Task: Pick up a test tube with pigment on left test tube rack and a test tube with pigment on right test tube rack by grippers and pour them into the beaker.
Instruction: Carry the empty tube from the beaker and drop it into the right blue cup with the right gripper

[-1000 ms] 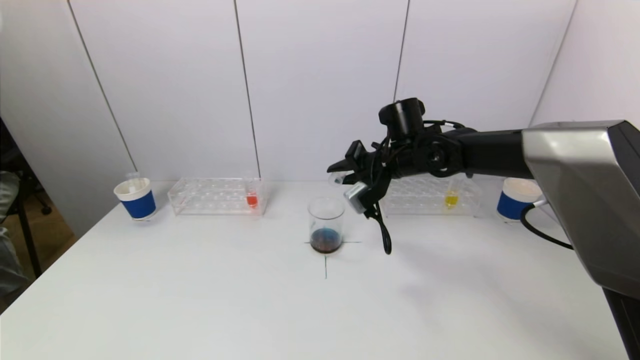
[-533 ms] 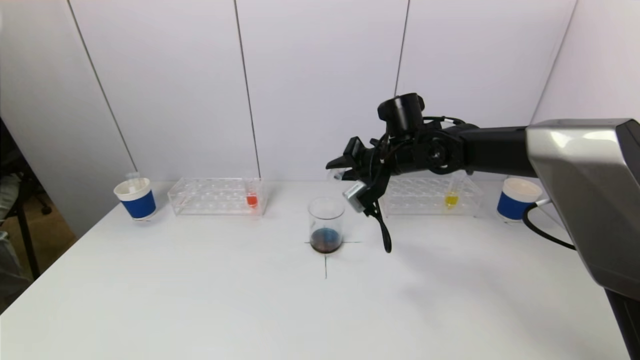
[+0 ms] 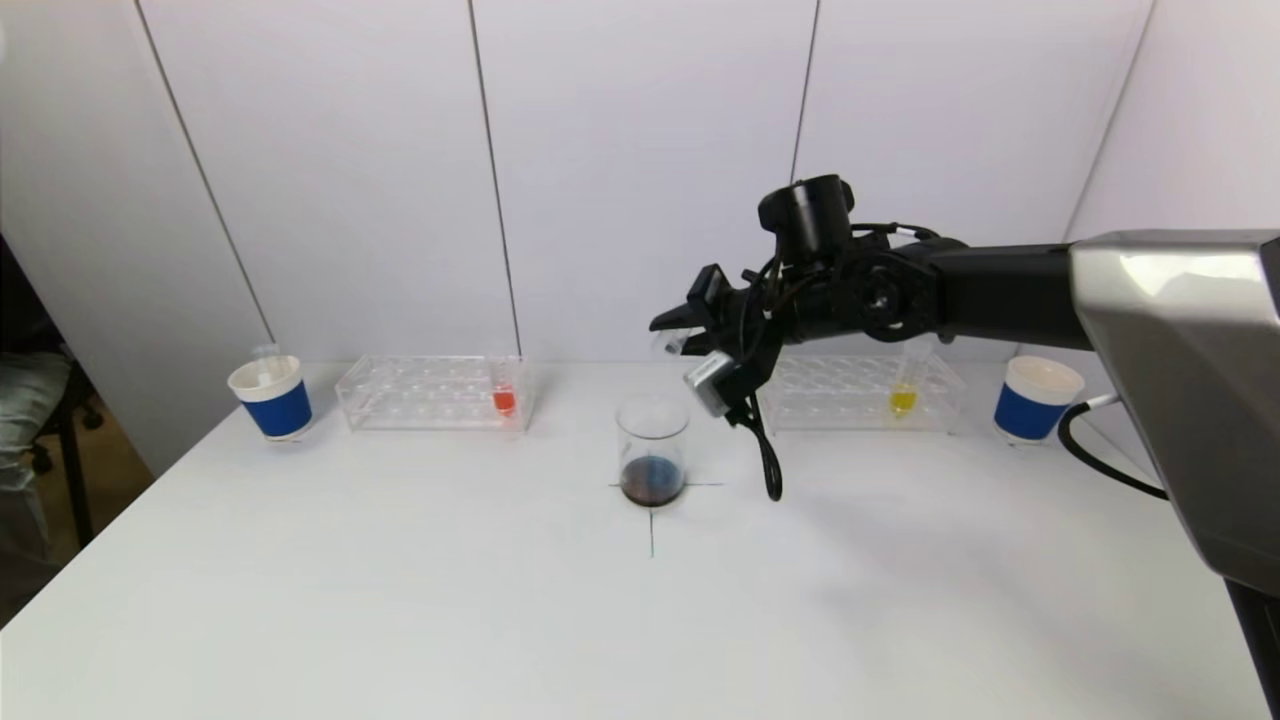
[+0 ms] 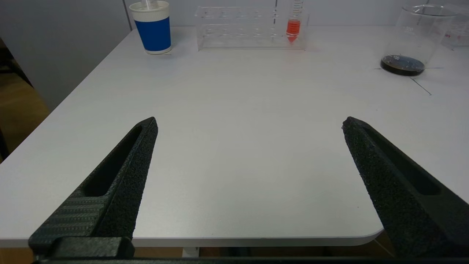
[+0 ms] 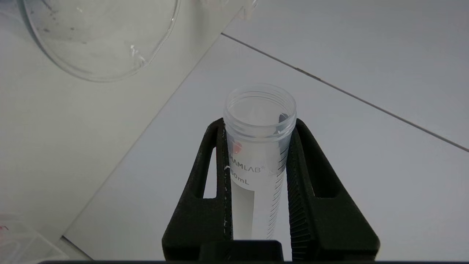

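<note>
My right gripper (image 3: 685, 335) is shut on a clear test tube (image 5: 258, 146) that looks empty, tilted with its mouth (image 3: 667, 345) pointing left, above and just right of the beaker (image 3: 652, 450). The beaker holds dark liquid at its bottom and its rim shows in the right wrist view (image 5: 99, 40). The left rack (image 3: 435, 392) holds a tube with red pigment (image 3: 504, 398). The right rack (image 3: 860, 392) holds a tube with yellow pigment (image 3: 903, 397). My left gripper (image 4: 249, 126) is open and empty, well above the table's near left edge, out of the head view.
A blue-and-white paper cup (image 3: 272, 397) stands left of the left rack and holds a clear tube. Another such cup (image 3: 1036, 398) stands right of the right rack. A black cable (image 3: 765, 455) hangs from my right wrist beside the beaker.
My right gripper has risen a little with the tube, lifting away from the beaker's rim. The left arm has not moved.
</note>
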{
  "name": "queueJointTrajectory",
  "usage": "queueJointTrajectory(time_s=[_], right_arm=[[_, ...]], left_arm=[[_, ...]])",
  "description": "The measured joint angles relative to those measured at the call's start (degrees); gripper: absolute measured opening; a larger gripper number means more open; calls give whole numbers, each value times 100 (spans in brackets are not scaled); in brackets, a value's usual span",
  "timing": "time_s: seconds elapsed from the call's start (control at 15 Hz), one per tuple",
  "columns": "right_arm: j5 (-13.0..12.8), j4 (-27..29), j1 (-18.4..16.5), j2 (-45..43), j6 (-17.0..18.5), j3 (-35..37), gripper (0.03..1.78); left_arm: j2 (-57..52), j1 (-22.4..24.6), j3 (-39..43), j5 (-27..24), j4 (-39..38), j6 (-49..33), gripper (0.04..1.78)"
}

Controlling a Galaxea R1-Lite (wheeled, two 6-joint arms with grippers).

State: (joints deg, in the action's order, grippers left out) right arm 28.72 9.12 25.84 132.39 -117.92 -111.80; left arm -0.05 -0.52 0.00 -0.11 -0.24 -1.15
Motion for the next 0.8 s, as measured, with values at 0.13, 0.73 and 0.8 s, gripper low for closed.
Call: queueJointTrajectory(time_s=[0.13,0.73,0.8], right_arm=[[134,-48,-22,-20,664,12,48],[129,-621,-201,-384,2989,28,48],[93,-638,-243,-446,3220,20,48]], left_arm=[[0,0,0,1,2,0,176],[0,0,0,1,2,2,176],[0,0,0,4,2,0,176]])
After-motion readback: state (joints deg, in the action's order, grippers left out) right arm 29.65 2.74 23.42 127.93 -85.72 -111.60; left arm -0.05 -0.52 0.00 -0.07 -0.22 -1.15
